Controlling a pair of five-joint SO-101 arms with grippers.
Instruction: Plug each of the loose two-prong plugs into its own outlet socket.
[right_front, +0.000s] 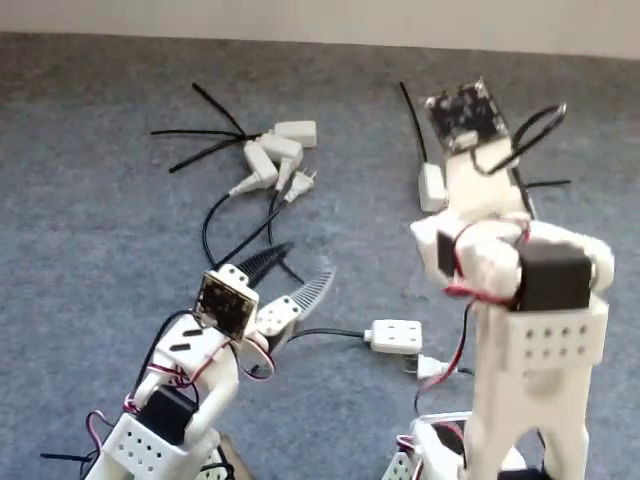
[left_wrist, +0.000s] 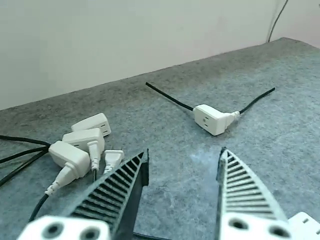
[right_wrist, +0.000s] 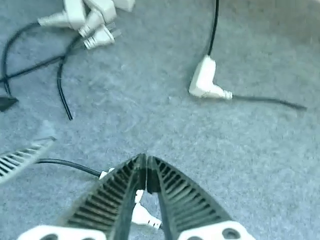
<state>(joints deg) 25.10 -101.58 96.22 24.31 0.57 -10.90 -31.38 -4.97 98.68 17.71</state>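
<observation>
- one grey table (right_front: 90, 260) carries the cords, plugs and sockets.
- two arms show in the high view: the right arm (right_front: 530, 330) tall, the left arm (right_front: 190, 390) low.
- left gripper (left_wrist: 183, 151) is released, fingers wide apart on nothing, near the plug cluster (left_wrist: 82, 145).
- right gripper (right_wrist: 146, 159) is clenched; a small white plug (right_wrist: 145, 217) lies beneath it, gripped or not i cannot tell.
- outlet block (right_front: 395, 335) lies between the arms.
- angled socket (left_wrist: 212, 119) lies apart; the left wrist view shows its slots.
- two-prong plug (left_wrist: 112, 159) lies at the cluster's edge, unplugged.
</observation>
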